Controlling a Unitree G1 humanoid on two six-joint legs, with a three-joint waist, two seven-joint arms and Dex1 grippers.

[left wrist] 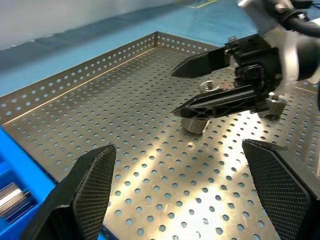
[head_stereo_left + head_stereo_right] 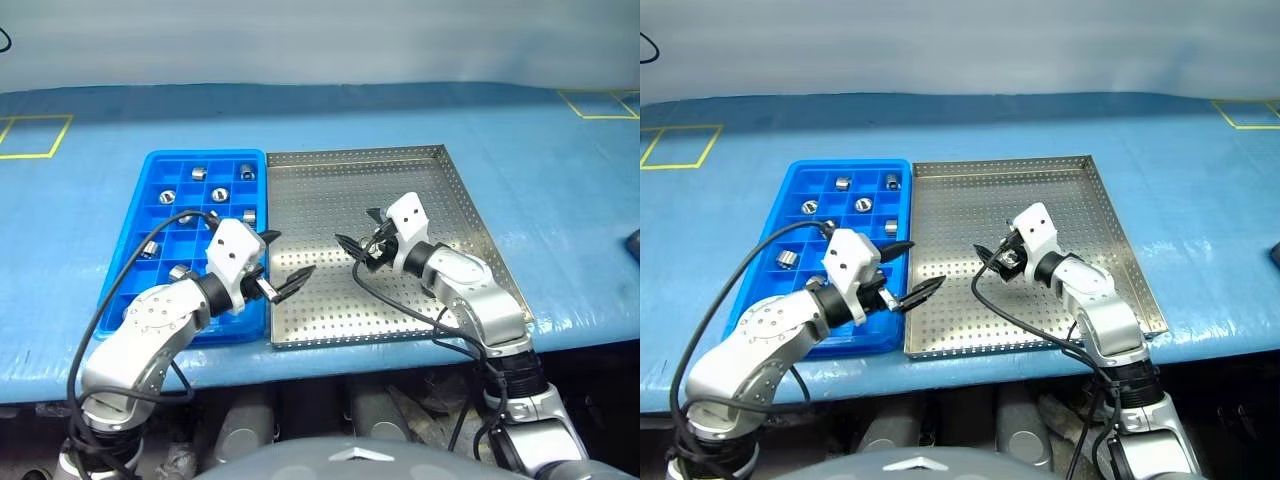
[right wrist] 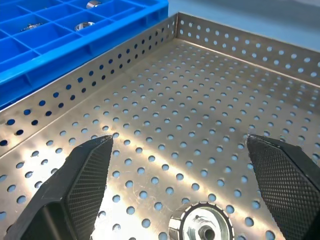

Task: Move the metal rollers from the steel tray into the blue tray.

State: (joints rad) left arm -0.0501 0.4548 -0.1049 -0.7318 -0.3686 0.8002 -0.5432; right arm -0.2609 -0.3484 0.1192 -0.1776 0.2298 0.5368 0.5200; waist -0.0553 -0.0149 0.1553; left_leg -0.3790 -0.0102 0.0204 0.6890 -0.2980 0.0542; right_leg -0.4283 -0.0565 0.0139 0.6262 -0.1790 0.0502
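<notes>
The steel tray (image 2: 330,190) lies right of the blue tray (image 2: 205,154). Several metal rollers (image 2: 220,194) sit in the blue tray's compartments. My left gripper (image 2: 288,255) hangs open over the steel tray's near-left edge, beside the blue tray, with nothing between its fingers (image 1: 95,185). Over the middle of the steel tray my right gripper (image 2: 358,232) is open, pointing left. One roller (image 3: 202,227) stands on the perforated floor between its fingers (image 3: 85,175), untouched. From the left wrist, that roller (image 1: 194,124) shows beneath the right gripper (image 1: 175,92), and two more rollers (image 1: 272,105) lie behind it.
Both trays rest on a blue-covered table (image 2: 560,180) with yellow tape squares (image 2: 30,135) at the far corners. The near table edge runs just in front of the trays. A black cable (image 2: 140,260) loops from my left arm over the blue tray's near half.
</notes>
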